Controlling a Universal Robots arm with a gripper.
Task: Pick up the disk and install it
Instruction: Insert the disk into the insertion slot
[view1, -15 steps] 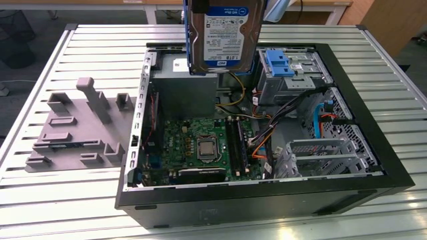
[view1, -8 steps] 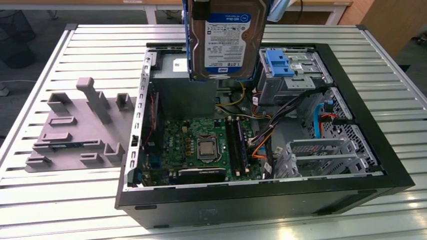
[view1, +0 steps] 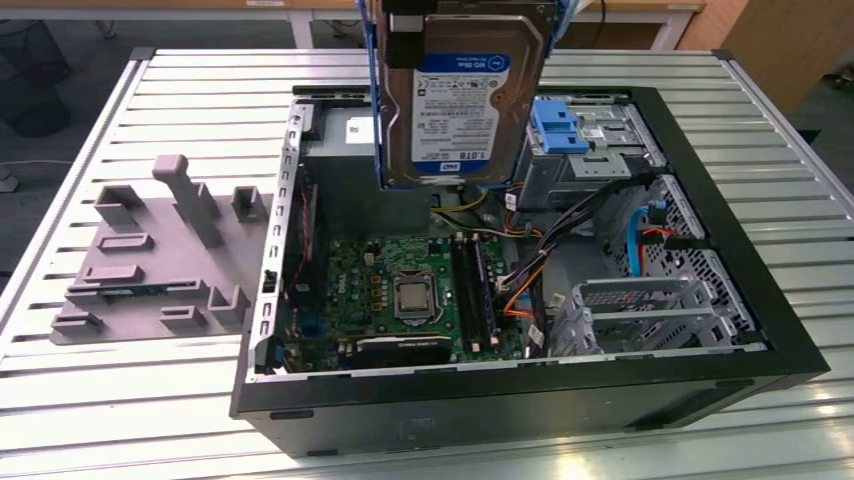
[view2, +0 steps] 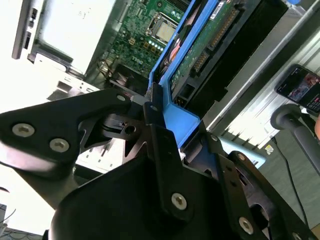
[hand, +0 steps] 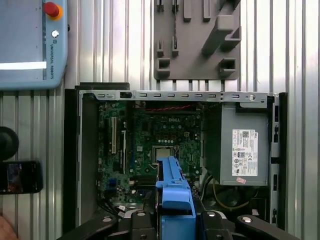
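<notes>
Nearest item: the gripper (view2: 175, 122), its black fingers (view2: 159, 150) pressed on the two faces of the disk in its blue carrier frame (hand: 173, 197). The hold is across the drive body, near its upper end.

The disk hangs upright, label face toward the exterior view, clear above the open computer case (view1: 801, 350) and touching nothing else.

Step in hand, as judged: carrying the held disk toward a bay. To do this well, the drive should be kept square to the bay mouth, the frame rails aligned before any push, and the coloured cables (view1: 527, 275) avoided. An end grip leaves a long overhang, so a slow, steady approach is advisable.

Below the disk: the motherboard (view1: 400, 290) with a processor in its socket (hand: 165, 155), and the grey power supply (hand: 245, 150) alongside.

Further on: a metal drive cage (view1: 654, 315) toward the exterior view's right, and a blue latch piece (view1: 558, 128) on the bay just beside the disk. Which bay is intended cannot be told.

Outside the case: a grey fixture plate (view1: 147, 250) on the slatted table (view1: 134, 400), on the exterior view's left.
</notes>
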